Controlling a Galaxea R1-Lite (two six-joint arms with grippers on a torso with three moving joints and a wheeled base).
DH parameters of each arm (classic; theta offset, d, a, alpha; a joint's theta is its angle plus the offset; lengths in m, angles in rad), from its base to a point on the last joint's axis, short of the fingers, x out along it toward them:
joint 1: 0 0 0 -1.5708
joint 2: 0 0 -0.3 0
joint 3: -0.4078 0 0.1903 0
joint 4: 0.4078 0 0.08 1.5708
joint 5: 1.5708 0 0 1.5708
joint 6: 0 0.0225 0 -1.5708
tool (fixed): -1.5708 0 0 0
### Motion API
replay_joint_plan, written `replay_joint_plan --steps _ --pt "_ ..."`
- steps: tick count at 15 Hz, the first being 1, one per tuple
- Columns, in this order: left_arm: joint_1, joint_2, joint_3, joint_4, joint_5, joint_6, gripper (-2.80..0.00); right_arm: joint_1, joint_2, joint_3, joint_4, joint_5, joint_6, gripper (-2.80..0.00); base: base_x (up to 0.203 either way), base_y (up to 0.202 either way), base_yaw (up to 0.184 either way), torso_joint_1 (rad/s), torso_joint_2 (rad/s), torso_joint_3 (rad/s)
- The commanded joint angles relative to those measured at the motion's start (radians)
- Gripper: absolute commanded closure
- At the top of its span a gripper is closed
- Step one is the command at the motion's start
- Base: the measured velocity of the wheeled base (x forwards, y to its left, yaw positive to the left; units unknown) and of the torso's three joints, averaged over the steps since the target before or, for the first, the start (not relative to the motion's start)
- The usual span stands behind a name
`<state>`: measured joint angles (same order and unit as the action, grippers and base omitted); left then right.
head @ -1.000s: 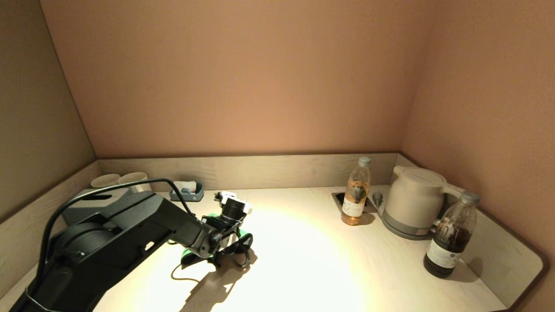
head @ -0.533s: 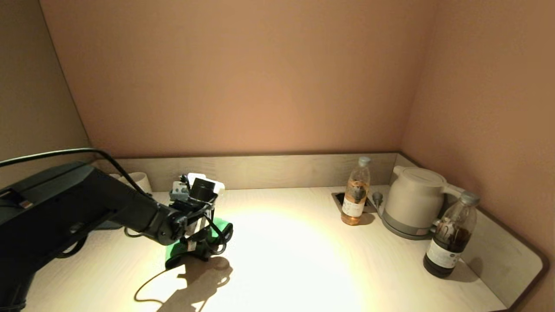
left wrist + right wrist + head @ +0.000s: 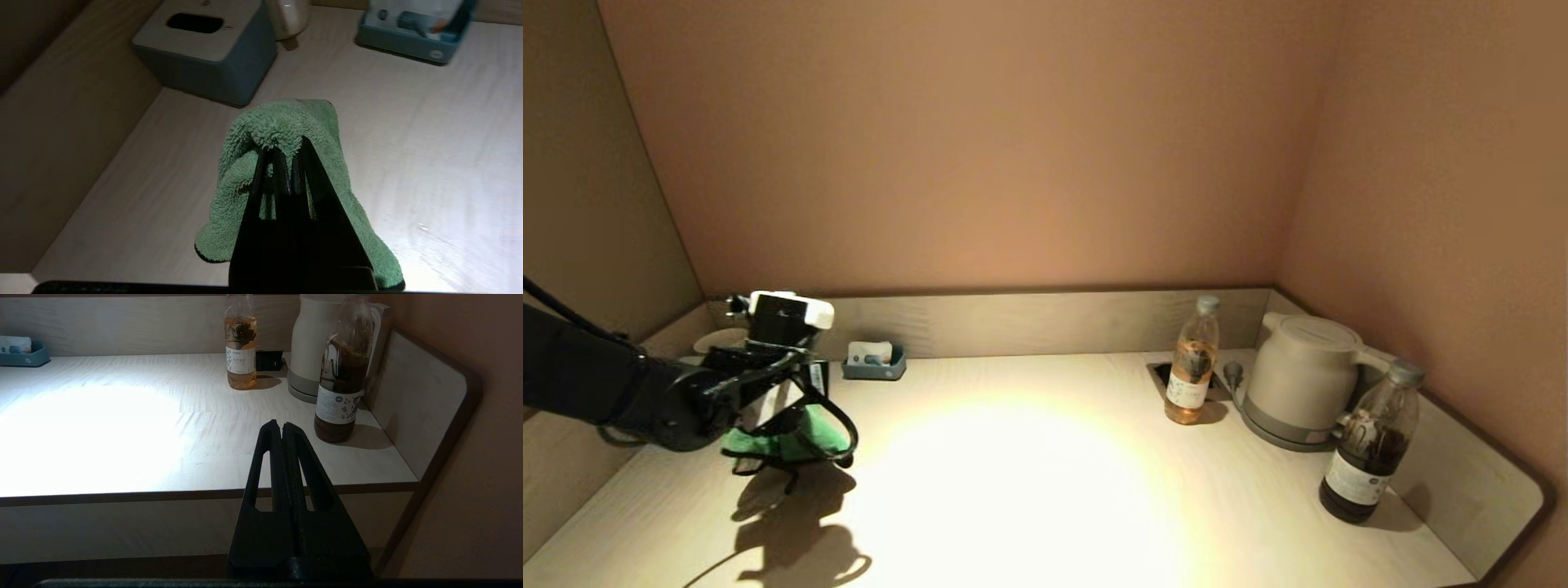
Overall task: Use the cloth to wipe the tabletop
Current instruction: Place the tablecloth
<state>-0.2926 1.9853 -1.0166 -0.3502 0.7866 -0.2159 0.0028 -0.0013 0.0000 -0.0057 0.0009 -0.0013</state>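
The green fluffy cloth (image 3: 800, 434) hangs from my left gripper (image 3: 792, 441) at the left side of the pale wooden tabletop (image 3: 1045, 482), a little above it by its shadow. In the left wrist view my left gripper (image 3: 286, 157) is shut on a fold of the cloth (image 3: 282, 126), which drapes down both sides of the fingers. My right gripper (image 3: 282, 426) is shut and empty, parked above the tabletop's front edge on the right; it is out of the head view.
A grey tissue box (image 3: 204, 45), cups (image 3: 719, 339) and a small blue tray (image 3: 874, 363) stand at the back left. A tea bottle (image 3: 1194, 363), a white kettle (image 3: 1298, 380) and a dark bottle (image 3: 1372, 445) stand at the right. Low walls edge the tabletop.
My left arm has swept to the left across the tabletop, carrying the cloth from the middle-left to near the left wall, and has risen.
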Motion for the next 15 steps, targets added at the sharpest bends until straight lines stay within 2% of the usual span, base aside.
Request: replay_joint_plan --steps 1,6,9,12,15 --pt "0.095 -0.138 0.094 0.0 0.004 0.004 0.0 0.0 0.001 0.0 0.0 0.001 0.0 0.0 0.0 0.0 0.0 0.0 0.0 0.0" --pt "0.32 -0.209 0.163 0.006 0.005 -0.002 0.0 0.0 0.001 0.0 0.0 0.001 0.0 0.0 0.0 0.0 0.0 0.0 0.0 0.0" --pt "0.436 -0.199 0.213 0.008 0.007 -0.036 0.0 0.0 0.001 0.0 0.0 0.001 0.0 0.0 0.0 0.0 0.0 0.0 0.0 0.0" --pt "0.497 -0.15 0.264 -0.001 -0.002 -0.052 0.0 0.0 0.001 0.0 0.0 0.001 0.0 0.0 0.0 0.0 0.0 0.0 0.0 0.0" --pt "0.501 -0.073 0.261 -0.003 0.0 -0.109 0.0 0.0 0.001 0.0 0.0 0.001 0.0 0.0 0.0 0.0 0.0 0.0 0.0 0.0"
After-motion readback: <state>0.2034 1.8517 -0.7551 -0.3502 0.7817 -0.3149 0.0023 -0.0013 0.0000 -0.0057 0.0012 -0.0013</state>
